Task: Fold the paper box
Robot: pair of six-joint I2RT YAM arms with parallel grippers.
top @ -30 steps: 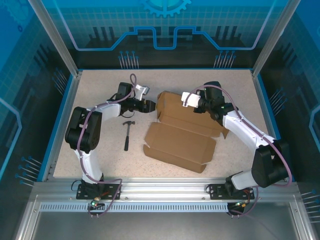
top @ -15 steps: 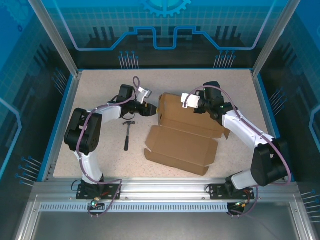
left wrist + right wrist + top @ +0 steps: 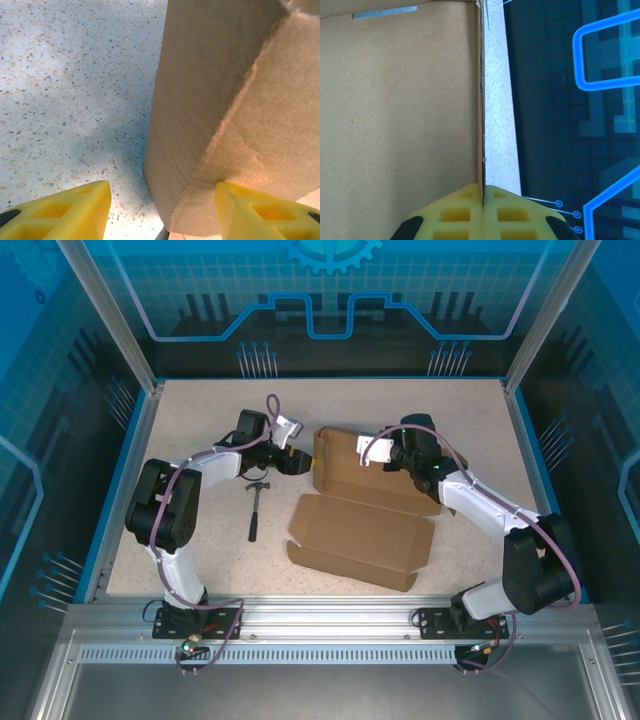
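Our right gripper (image 3: 482,200) has its pads pressed together on a thin upright wall of the paper box (image 3: 360,535), and the cardboard edge runs out from between them toward 12 o'clock. We judge this pinch keeps the wall standing while the end is worked.

Our left gripper (image 3: 160,194) stands spread, one pad on either side of the box's raised end corner. We cannot tell whether either pad touches it. It looks placed to press that end flap in.

The box sits mid-table (image 3: 200,560) with its wide flap flat toward 6 o'clock and the hammer (image 3: 256,508) at its 9 o'clock. The left arm bends in from 8 o'clock with its forearm low. The right arm reaches in from 4 o'clock, its wrist over the back wall.
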